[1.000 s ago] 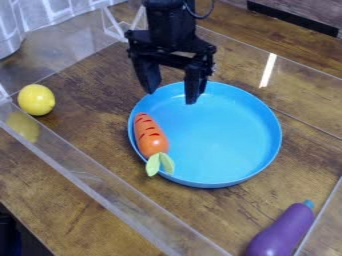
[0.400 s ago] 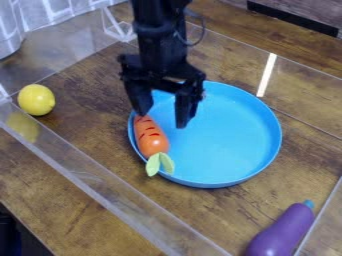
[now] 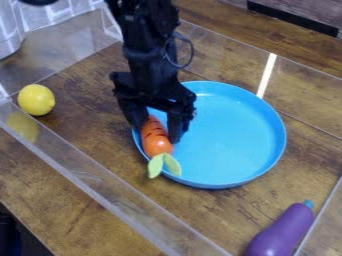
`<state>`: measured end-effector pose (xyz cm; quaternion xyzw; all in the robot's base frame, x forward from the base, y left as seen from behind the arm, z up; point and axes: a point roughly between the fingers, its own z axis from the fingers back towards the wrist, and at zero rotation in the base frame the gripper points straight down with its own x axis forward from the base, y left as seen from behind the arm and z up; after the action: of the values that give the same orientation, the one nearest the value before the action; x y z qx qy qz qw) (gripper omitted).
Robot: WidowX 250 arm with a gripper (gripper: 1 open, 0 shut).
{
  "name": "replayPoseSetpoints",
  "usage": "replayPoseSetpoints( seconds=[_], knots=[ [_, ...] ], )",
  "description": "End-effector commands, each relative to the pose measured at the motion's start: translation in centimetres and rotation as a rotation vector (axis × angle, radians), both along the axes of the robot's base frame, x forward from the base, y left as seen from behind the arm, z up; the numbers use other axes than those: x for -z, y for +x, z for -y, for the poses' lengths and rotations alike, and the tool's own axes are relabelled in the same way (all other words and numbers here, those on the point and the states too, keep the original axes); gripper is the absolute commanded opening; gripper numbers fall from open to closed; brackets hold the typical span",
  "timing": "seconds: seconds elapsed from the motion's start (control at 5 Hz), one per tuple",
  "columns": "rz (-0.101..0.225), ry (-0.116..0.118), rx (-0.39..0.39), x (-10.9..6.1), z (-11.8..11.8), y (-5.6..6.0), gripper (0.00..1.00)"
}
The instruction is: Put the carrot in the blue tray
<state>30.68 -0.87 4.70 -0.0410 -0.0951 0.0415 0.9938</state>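
Note:
The orange carrot with its yellow-green leafy top lies inside the left rim of the round blue tray, leaf end pointing toward the near edge. My black gripper points down right over the carrot. Its jaws are open, with one finger on each side of the carrot's upper half. Part of the carrot's far end is hidden behind the fingers. I cannot tell whether the fingers touch the carrot.
A yellow lemon sits at the left on the wooden table. A purple eggplant lies at the bottom right corner. A clear plastic wall runs diagonally along the near left side.
The gripper has come down and toward the near left, from above the tray's far rim to straddling the carrot. The jaws stay open. The carrot and the tray have barely shifted.

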Motion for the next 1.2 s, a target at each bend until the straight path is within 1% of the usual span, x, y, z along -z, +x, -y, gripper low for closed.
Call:
replayPoseSetpoints(
  seconds=[0.0, 0.2, 0.4, 0.6, 0.8, 1.0],
  knots=[
    [0.009, 0.001, 0.037, 0.7, 0.9, -0.2, 1.00],
    [-0.007, 0.009, 0.047, 1.6, 1.2, -0.6, 1.00],
    [-0.009, 0.016, 0.041, 1.7, 0.4, 0.2, 0.00],
    [-0.008, 0.018, 0.034, 1.7, -0.6, 1.5, 0.00],
    [-0.014, 0.020, 0.026, 2.3, -1.7, 2.3, 0.00],
    [-0.028, 0.018, 0.022, 2.9, -2.3, 2.2, 0.00]
  ],
)
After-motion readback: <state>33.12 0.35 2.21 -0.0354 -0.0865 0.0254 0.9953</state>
